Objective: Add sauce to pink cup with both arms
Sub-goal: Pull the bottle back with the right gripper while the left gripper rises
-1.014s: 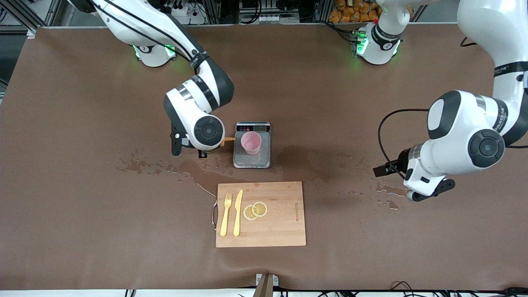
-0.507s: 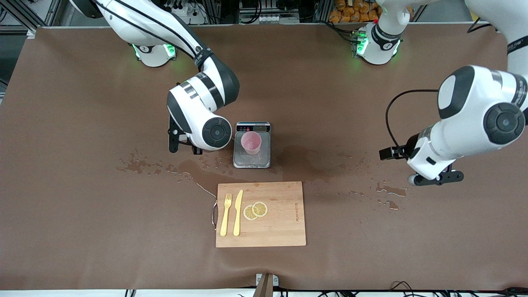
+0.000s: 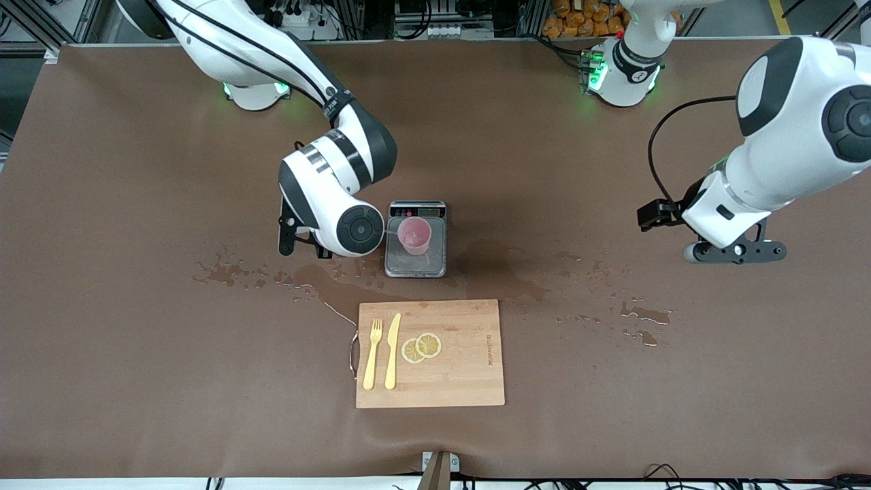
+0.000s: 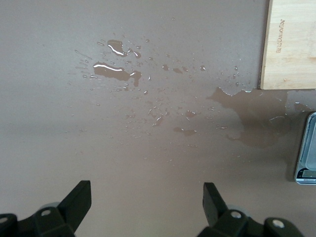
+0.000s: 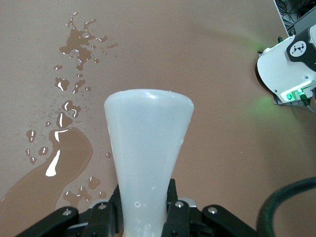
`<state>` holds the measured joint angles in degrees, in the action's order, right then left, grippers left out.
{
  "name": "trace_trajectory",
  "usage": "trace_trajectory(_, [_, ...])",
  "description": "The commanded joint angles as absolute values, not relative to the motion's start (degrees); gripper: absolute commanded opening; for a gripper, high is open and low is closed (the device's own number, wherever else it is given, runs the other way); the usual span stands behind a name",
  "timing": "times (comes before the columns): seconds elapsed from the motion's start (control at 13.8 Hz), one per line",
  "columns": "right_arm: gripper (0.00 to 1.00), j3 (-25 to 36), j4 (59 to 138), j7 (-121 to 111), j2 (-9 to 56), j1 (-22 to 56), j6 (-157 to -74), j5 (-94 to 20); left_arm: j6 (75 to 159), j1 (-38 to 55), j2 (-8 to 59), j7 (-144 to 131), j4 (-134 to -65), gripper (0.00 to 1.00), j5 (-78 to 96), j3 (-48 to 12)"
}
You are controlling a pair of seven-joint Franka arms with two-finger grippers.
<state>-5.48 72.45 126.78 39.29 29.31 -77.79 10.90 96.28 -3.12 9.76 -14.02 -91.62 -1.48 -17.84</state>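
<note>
The pink cup [image 3: 414,235] stands upright on the steel scale [image 3: 416,267] at mid-table. Beside it, toward the right arm's end, the right arm's wrist [image 3: 340,218] hangs low and hides its gripper and the sauce in the front view. A thin pale line runs from under that wrist to the cup's rim. In the right wrist view the right gripper [image 5: 145,213] is shut on the whitish sauce bottle [image 5: 148,133], pinching its body; the nozzle is hidden. The left gripper [image 3: 735,252] [image 4: 145,191] hangs open and holds nothing, over bare table at the left arm's end.
A wooden cutting board [image 3: 463,381] lies nearer the camera than the scale, with a yellow fork [image 3: 371,354], a yellow knife [image 3: 392,350] and two lemon slices [image 3: 421,347]. Wet puddles [image 3: 313,278] spread between scale and board, and more puddles [image 3: 639,316] lie toward the left arm's end.
The right wrist has swung closer to the cup, and the orange nozzle seen a second ago is now covered by it. The left arm has drawn back toward its base, still open.
</note>
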Motion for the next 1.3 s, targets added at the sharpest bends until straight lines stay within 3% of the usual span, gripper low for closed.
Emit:
trace_trajectory(0.0, [0.09, -5.4, 70.2, 128.0, 40.3, 30.0, -76.3, 12.1, 95.1, 2.6, 5.5, -11.1, -93.5, 1.00, -1.8, -10.4])
trace_trajectory(0.29, [0.02, -5.5, 70.1, 127.1, 40.3, 29.0, -76.4, 12.0, 91.9, 3.9, 1.2, -7.8, -93.8, 1.00, 1.8, -6.9])
trace_trajectory(1.01, [0.16, -6.1, 70.8, 91.4, 36.8, 14.6, -75.0, 5.8, 86.9, 3.9, -4.2, -7.7, -92.7, 1.00, 1.9, -6.2])
trace_trajectory(1.23, [0.19, -6.0, 70.8, 81.2, 35.9, 7.5, -74.9, -2.4, 86.8, 3.5, -5.1, -6.9, -92.7, 1.00, 1.8, -6.2])
